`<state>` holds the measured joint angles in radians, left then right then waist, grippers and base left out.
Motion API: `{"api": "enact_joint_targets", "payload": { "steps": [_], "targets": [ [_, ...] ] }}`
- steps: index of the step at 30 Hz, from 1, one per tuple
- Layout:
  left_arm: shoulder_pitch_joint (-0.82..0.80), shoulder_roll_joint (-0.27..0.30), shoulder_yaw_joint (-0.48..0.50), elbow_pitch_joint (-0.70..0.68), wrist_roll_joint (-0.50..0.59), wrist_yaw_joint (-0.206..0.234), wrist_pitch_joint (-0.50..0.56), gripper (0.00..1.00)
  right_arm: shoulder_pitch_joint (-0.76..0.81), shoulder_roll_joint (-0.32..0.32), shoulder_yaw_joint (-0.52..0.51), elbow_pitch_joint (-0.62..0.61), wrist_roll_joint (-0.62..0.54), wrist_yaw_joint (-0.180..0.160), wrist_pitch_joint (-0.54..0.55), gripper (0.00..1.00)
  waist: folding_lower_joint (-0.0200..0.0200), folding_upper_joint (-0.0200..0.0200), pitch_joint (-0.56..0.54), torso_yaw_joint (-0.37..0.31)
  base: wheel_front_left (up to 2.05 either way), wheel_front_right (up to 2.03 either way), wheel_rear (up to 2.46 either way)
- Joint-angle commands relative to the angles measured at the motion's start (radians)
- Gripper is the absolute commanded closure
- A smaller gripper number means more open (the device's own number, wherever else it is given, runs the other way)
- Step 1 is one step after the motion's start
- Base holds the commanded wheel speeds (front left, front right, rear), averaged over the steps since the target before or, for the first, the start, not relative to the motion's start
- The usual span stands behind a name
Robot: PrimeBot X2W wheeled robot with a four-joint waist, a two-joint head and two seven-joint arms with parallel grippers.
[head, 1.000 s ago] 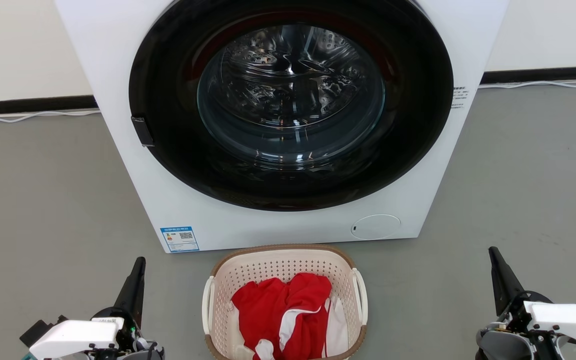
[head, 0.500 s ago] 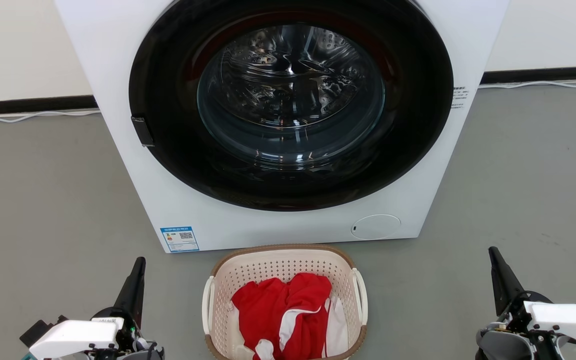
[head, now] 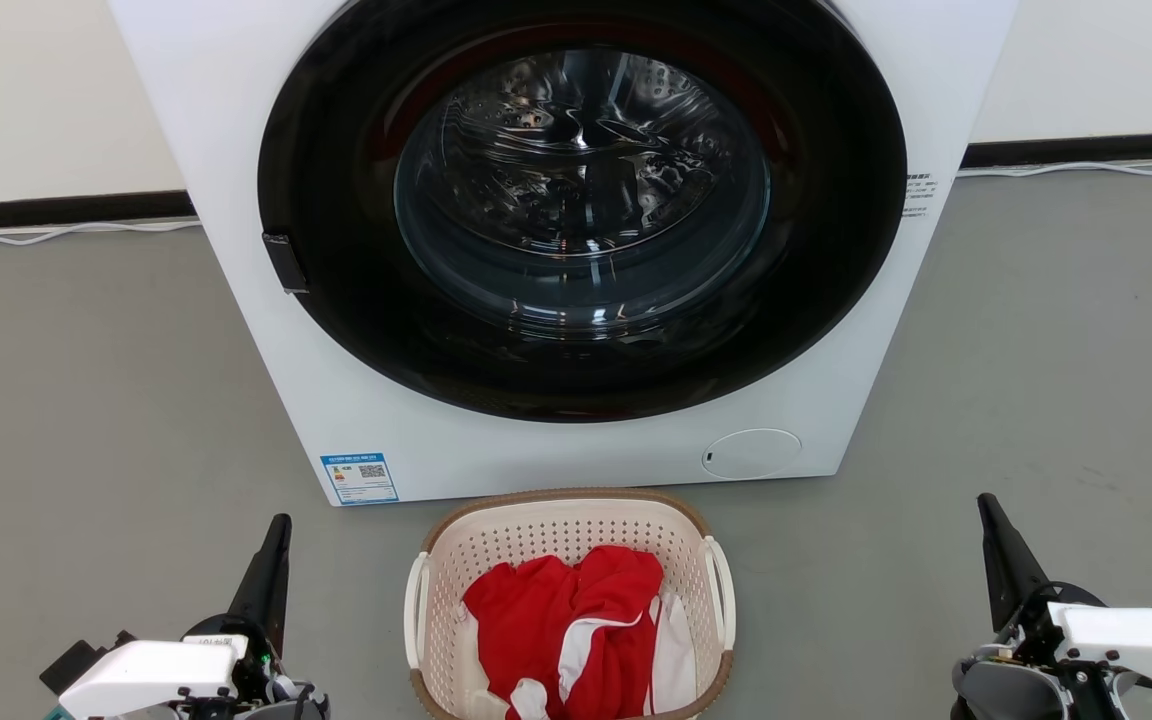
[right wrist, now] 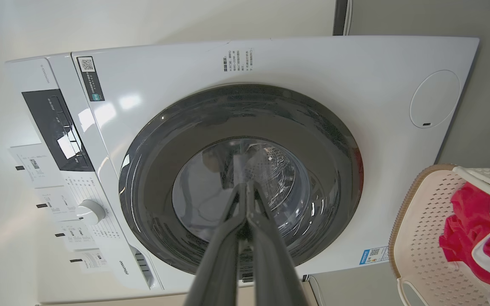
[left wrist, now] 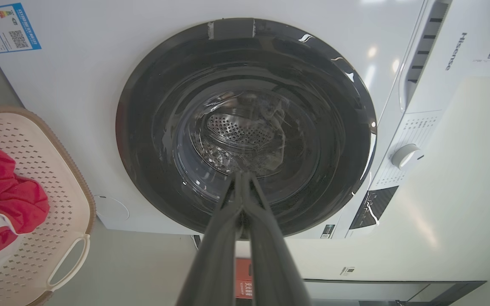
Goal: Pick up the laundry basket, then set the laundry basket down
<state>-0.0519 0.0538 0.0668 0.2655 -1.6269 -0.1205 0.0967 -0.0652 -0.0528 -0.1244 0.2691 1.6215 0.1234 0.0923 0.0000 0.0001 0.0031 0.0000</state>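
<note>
The laundry basket (head: 556, 528) is cream plastic with perforated walls, a brown rim and white side handles. It sits on the grey floor just in front of the washing machine, with red and white clothes (head: 576, 625) inside. Its edge also appears in the left wrist view (left wrist: 45, 204) and the right wrist view (right wrist: 423, 229). My left gripper (head: 281, 525) is shut and empty, left of the basket and apart from it. My right gripper (head: 984, 503) is shut and empty, well to the basket's right. In each wrist view the fingers (left wrist: 240, 187) (right wrist: 245, 195) are pressed together.
A white front-loading washing machine (head: 356, 380) with a large round dark glass door (head: 581, 210) stands directly behind the basket. Grey floor (head: 86, 400) spreads on both sides. A pale wall with a dark baseboard (head: 56, 210) and a white cable runs at the back.
</note>
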Motion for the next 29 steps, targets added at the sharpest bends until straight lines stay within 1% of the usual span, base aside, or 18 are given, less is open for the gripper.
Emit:
{"api": "enact_joint_targets", "payload": {
  "steps": [1,29],
  "targets": [
    [-0.055,0.006,0.034,-0.021,0.008,-0.010,0.006,1.00,-0.042,-0.005,0.021,-0.025,-0.004,0.007,0.013,1.00,0.0000,-0.0001,0.000,0.000,0.00,0.00,0.00],
    [-0.055,0.003,0.039,-0.021,0.011,-0.010,0.010,1.00,-0.042,-0.003,0.017,-0.025,-0.008,0.007,0.016,1.00,0.0000,-0.0001,0.000,0.000,0.00,0.00,0.00]
  ]
}}
